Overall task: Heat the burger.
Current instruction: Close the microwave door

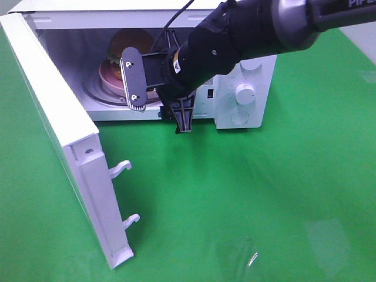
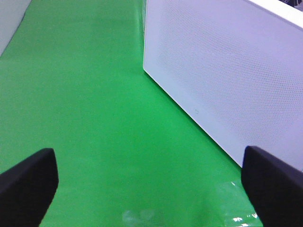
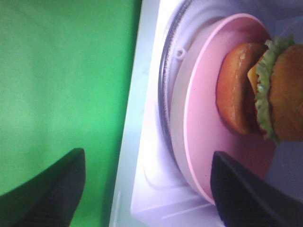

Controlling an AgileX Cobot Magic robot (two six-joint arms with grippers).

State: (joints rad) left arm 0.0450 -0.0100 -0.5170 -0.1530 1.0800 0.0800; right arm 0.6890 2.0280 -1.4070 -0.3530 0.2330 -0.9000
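Observation:
The burger [image 1: 130,44], with a golden-brown bun and green lettuce, sits on a pink plate [image 1: 108,77] on the glass turntable inside the open white microwave [image 1: 258,73]. My right gripper [image 1: 158,97] is open and empty, just outside the oven's opening, in front of the plate. The right wrist view shows the burger [image 3: 284,90] on the plate [image 3: 203,137] beyond my open right gripper [image 3: 147,189]. My left gripper [image 2: 151,198] is open and empty over the green table, facing the outer face of the microwave door [image 2: 227,71]. It is out of view in the high camera.
The microwave door [image 1: 59,129] swings wide open to the left, with two latch hooks [image 1: 120,168] on its edge. Two knobs [image 1: 245,91] are on the control panel at the right. The green table [image 1: 264,194] spreads in front.

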